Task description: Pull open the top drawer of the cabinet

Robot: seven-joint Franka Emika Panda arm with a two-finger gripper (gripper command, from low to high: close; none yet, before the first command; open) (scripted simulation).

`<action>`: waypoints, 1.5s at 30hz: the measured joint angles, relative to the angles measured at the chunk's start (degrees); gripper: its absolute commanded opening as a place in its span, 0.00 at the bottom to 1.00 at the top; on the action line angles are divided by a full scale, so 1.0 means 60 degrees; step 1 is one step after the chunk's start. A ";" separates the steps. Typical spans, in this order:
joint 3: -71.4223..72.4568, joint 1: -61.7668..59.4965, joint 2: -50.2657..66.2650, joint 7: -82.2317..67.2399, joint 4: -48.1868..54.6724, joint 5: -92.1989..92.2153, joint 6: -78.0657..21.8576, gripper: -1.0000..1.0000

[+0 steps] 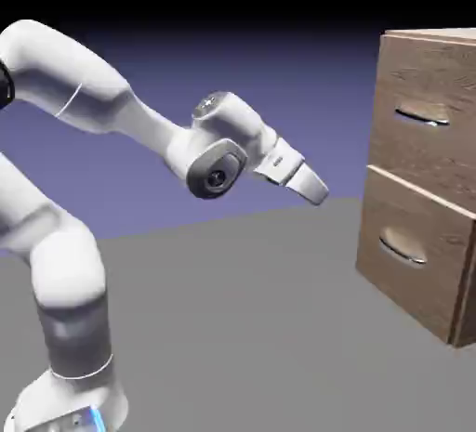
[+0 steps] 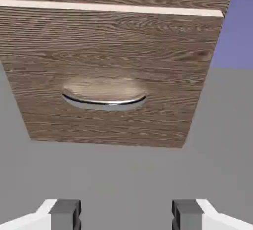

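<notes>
With its fingers (image 2: 64,213) spread wide and empty, the gripper (image 1: 316,189) hangs well short of the cabinet (image 1: 423,179) on the grey floor, level with the lower drawer (image 2: 106,78), so reaching straight ahead risks missing the top drawer (image 1: 429,110) above.

The arm (image 1: 84,96) is glossy white with rounded links, a grey circular joint cap (image 1: 216,177), and dark grey pads on the gripper (image 2: 126,214) fingertips.

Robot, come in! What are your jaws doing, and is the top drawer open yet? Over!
Gripper open, empty, short of the cabinet. Top drawer shut, handle untouched. Nothing in the way.
</notes>
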 measured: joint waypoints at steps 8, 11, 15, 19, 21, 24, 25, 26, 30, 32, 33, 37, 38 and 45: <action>-0.1860 0.1682 0.1540 -0.0580 0.1110 0.3322 -0.0328 0.50; -0.2558 0.2312 0.2117 -0.0798 0.1526 0.4568 -0.0450 0.50; -0.3488 0.3153 0.2887 -0.1088 0.2081 0.6229 -0.0614 0.50; -0.4418 0.3994 0.3657 -0.1378 0.2635 0.7891 -0.0778 0.50; -0.4883 0.4414 0.4042 -0.1523 0.2913 0.8721 -0.0860 0.50; -0.5580 0.5044 0.4619 -0.1740 0.3329 0.9967 -0.0983 0.50; -0.5812 0.5255 0.4812 -0.1813 0.3468 1.0382 -0.1024 0.50; -0.6045 0.5466 0.5004 -0.1886 0.3606 1.0798 -0.1065 0.50; -0.6975 0.6311 0.5774 -0.2176 0.4161 1.2459 -0.1228 0.50; -0.7440 0.6729 0.6159 -0.2321 0.4439 1.3289 -0.1310 0.50; -0.7672 0.6938 0.6352 -0.2393 0.4577 1.3705 -0.1351 0.50; -0.8603 0.7777 0.7122 -0.2683 0.5132 1.5366 -0.1515 0.50; -0.8835 0.7988 0.7314 -0.2756 0.5271 1.5781 -0.1556 0.50; -1.0463 0.9459 0.8661 -0.3263 0.6242 1.8688 -0.1843 0.50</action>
